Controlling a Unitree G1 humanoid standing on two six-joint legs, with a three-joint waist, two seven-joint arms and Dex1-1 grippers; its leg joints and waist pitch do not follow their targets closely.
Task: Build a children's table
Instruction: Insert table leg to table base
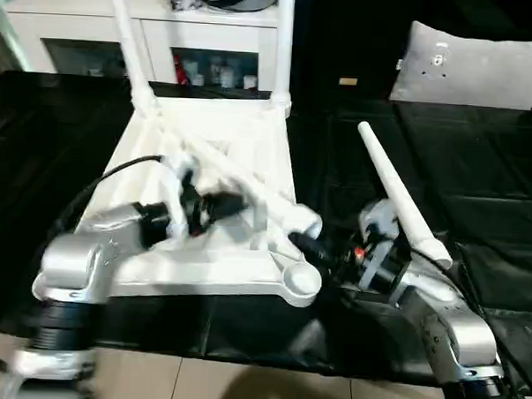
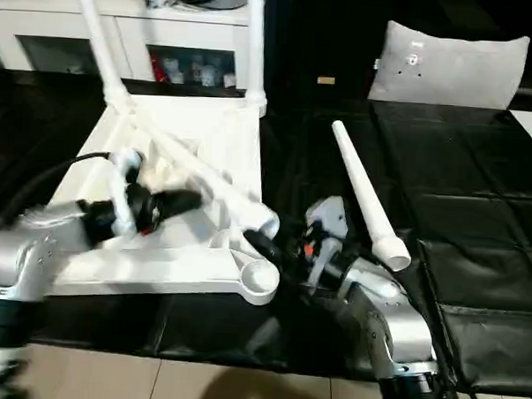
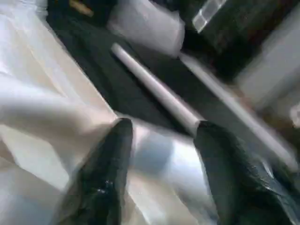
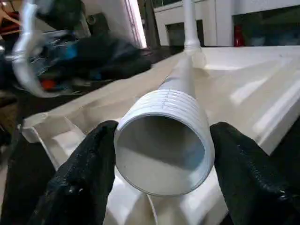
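White table top point(image 1: 202, 258) and white legs point(image 1: 403, 192) on black mat point(image 1: 479, 173); grey-white cushion point(image 1: 475, 72) far right.

home: cushion point(image 1: 470, 67), cabinet point(image 1: 88, 28)

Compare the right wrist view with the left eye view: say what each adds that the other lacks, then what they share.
Right wrist view alone: the open, threaded end of the leg seen head-on, hollow inside, sitting between the right gripper's two black fingers, whose pads flank its rim.

Left eye view alone: a loose leg lying on the black mat, the grey-white cushion, and a second upright leg in a far corner socket.

Both: the upturned table top, the held leg lying across it, one upright far leg, and the left gripper over the top.
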